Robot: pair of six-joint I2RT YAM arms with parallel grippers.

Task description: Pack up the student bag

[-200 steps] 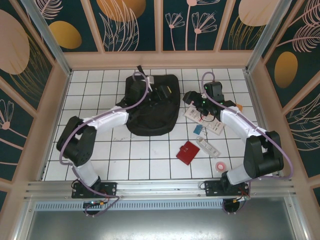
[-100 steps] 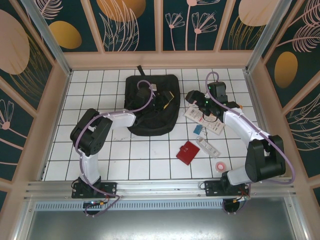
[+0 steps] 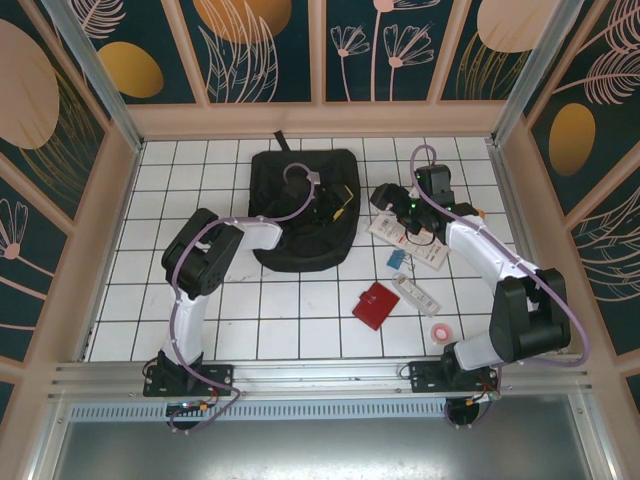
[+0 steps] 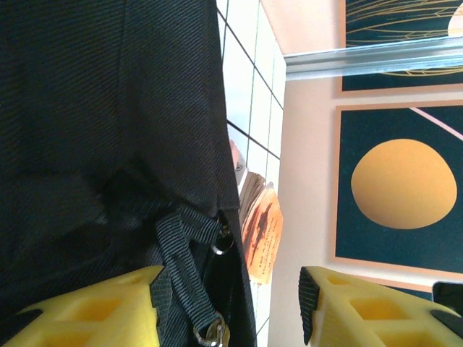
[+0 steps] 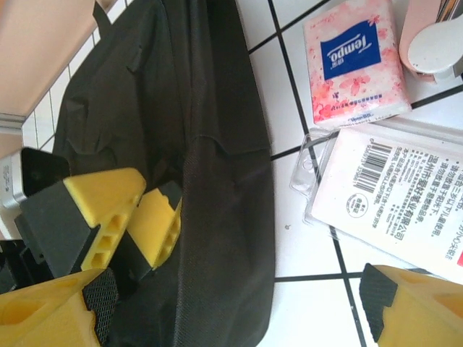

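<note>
The student bag [image 3: 300,215], a large black fabric backpack, lies flat at the back middle of the tiled table, its small top loop pointing to the far wall. My left gripper [image 3: 338,207] hovers open over the bag's right side. In the left wrist view its yellow fingers straddle a woven strap [image 4: 177,264] with a metal zipper ring, just above the bag [image 4: 108,108]. My right gripper [image 3: 385,195] is open at the bag's right edge. In the right wrist view the bag's side [image 5: 224,217] lies between its pads, and the left gripper's fingers [image 5: 108,206] show.
Right of the bag lie a pink tissue pack [image 5: 354,61], a white blister package [image 3: 410,240], a small blue item [image 3: 397,258], a long white strip pack [image 3: 417,295], a red wallet [image 3: 376,305] and a pink tape roll [image 3: 441,331]. An orange booklet [image 4: 262,231] lies near the right wall.
The left arm folded its elbow inward and its gripper slid right across the bag. The bag's top loop still lies flat. The right gripper barely shifted.
</note>
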